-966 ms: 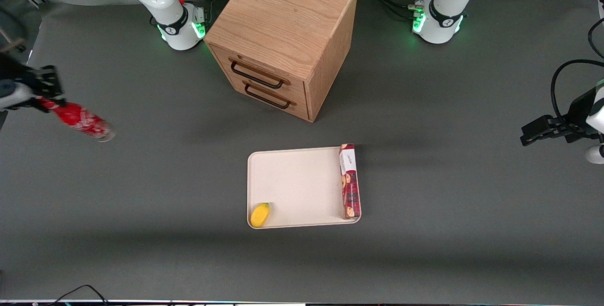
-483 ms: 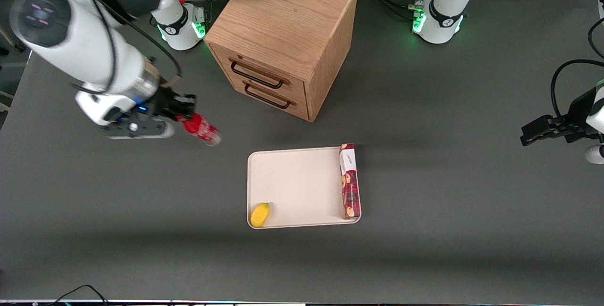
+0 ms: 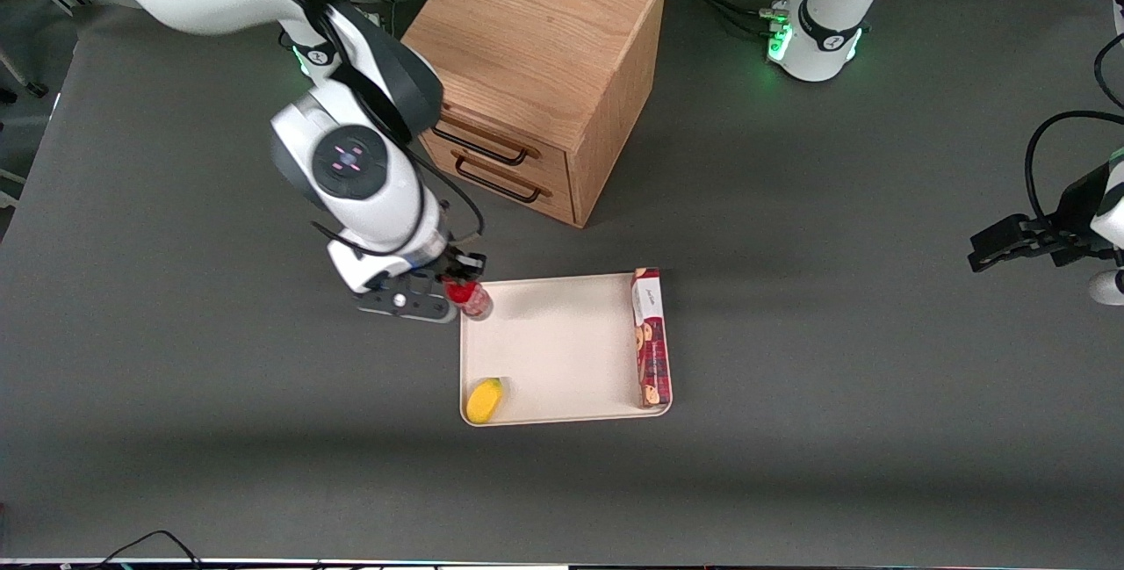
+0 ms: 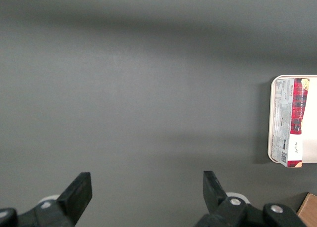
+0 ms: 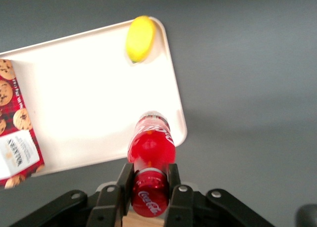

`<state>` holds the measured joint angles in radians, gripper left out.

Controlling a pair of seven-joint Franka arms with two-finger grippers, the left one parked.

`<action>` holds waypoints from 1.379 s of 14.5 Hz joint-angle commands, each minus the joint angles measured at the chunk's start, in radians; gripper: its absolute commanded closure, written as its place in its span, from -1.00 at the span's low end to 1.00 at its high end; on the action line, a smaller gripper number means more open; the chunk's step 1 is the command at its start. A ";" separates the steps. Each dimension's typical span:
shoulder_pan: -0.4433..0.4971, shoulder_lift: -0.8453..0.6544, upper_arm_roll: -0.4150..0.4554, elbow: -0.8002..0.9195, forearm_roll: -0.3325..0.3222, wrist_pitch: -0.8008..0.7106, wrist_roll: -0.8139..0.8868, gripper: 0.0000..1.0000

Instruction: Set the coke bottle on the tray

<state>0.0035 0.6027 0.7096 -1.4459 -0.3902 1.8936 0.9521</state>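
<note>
Red and slim, the coke bottle (image 5: pixel 151 150) is hanging in the gripper (image 3: pixel 457 286), whose jaws are closing on its capped end. Its long axis is pointing down at the corner of the tray (image 3: pixel 562 412) nearest the wooden cabinet (image 3: pixel 536 69), above the rim, at the other end of the short side from the yellow fruit (image 5: pixel 140 38).

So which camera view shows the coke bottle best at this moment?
The right wrist view: the coke bottle is at its lower middle, held near its cap by the end effector above a corner of the tray. The front view shows it only small, partly hidden by the end effector. The left wrist view misses it.
</note>
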 commanded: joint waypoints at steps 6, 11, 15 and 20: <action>0.006 0.095 0.021 -0.048 -0.162 0.101 0.148 -0.72; -0.008 0.062 0.094 0.109 -0.153 -0.130 0.085 -1.00; -0.062 -0.117 0.119 0.235 -0.052 -0.404 -0.138 -1.00; -0.085 -0.444 -0.282 0.175 0.264 -0.574 -0.675 -1.00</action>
<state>-0.0775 0.2866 0.6105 -1.1809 -0.2488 1.3270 0.4937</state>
